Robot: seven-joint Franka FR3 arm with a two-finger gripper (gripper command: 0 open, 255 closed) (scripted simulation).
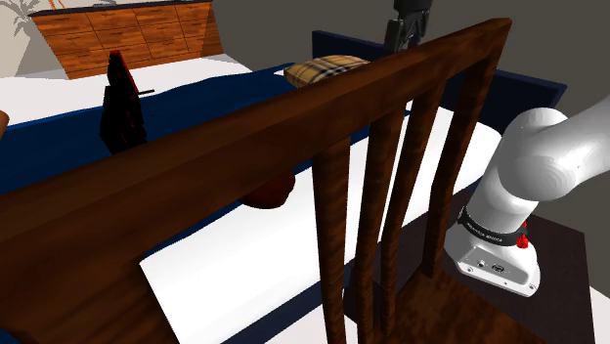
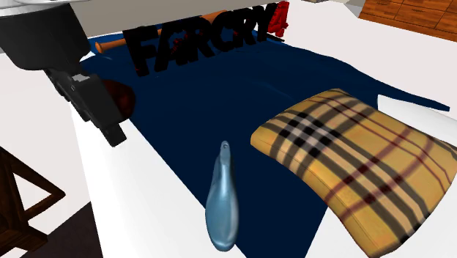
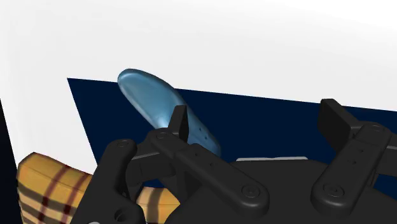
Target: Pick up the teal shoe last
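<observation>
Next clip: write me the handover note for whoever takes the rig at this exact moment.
Gripper: open, empty, up over the bed.
Shoe last: light blue, lying at the edge of the navy blanket, beside the plaid pillow, untouched.
Done: nothing grasped yet.
Left: probably centre over the last, descend, close on it, lift.

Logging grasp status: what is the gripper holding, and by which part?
Nothing. The gripper stands open; the blue shoe last lies on the navy cloth, outside its fingers.
</observation>
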